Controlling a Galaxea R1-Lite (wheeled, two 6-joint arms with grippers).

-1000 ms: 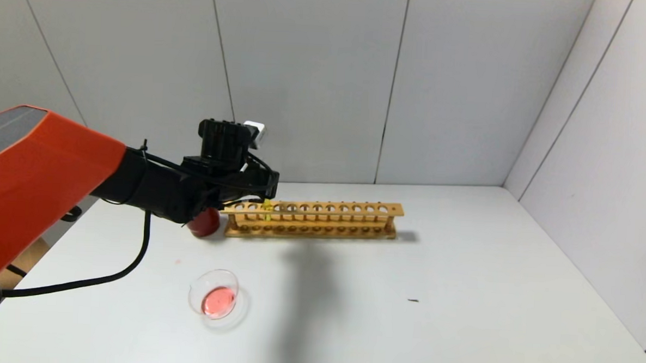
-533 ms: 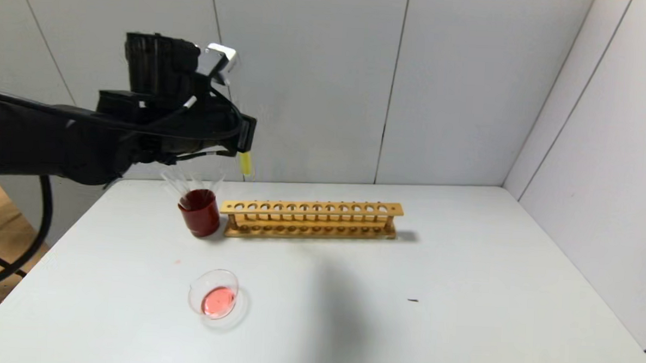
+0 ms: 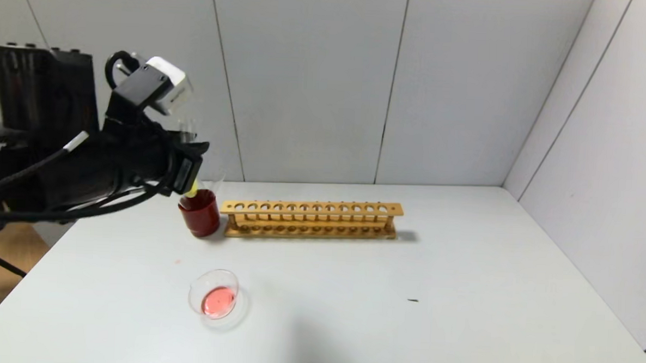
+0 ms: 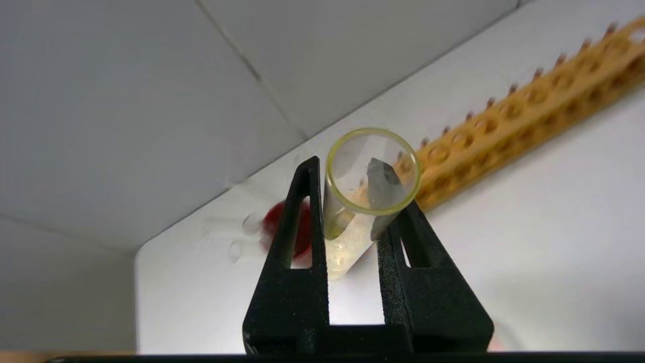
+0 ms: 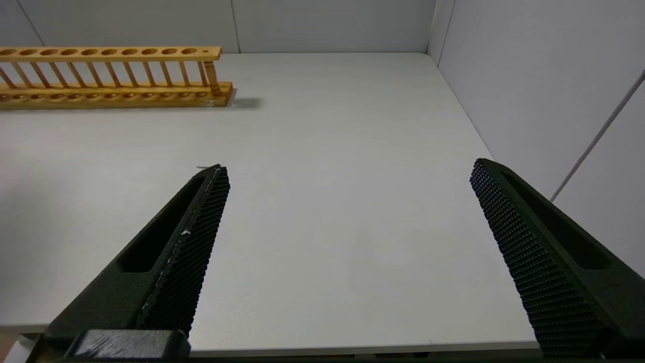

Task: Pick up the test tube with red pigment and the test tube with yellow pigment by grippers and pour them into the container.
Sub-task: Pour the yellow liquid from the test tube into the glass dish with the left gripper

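Observation:
My left gripper (image 3: 186, 171) is shut on the test tube with yellow pigment (image 3: 191, 191) and holds it in the air; in the head view it shows in front of the dark red cup (image 3: 199, 213). In the left wrist view the tube's open rim (image 4: 372, 171) faces the camera between the fingers, with pale yellow liquid lower down. The container (image 3: 214, 294), a clear glass dish, stands on the table nearer me and holds pink-red liquid. No tube with red pigment shows. My right gripper (image 5: 350, 169) is open and empty over the table's right front part.
A long wooden tube rack (image 3: 311, 219) with empty holes stands right of the red cup; it also shows in the right wrist view (image 5: 111, 75). Clear colourless tubes (image 4: 250, 223) stand in the red cup. Grey walls close the back and right.
My left gripper lifted the yellow tube out of the rack's left end, rose high, then swung left and nearer me, still high above the table.

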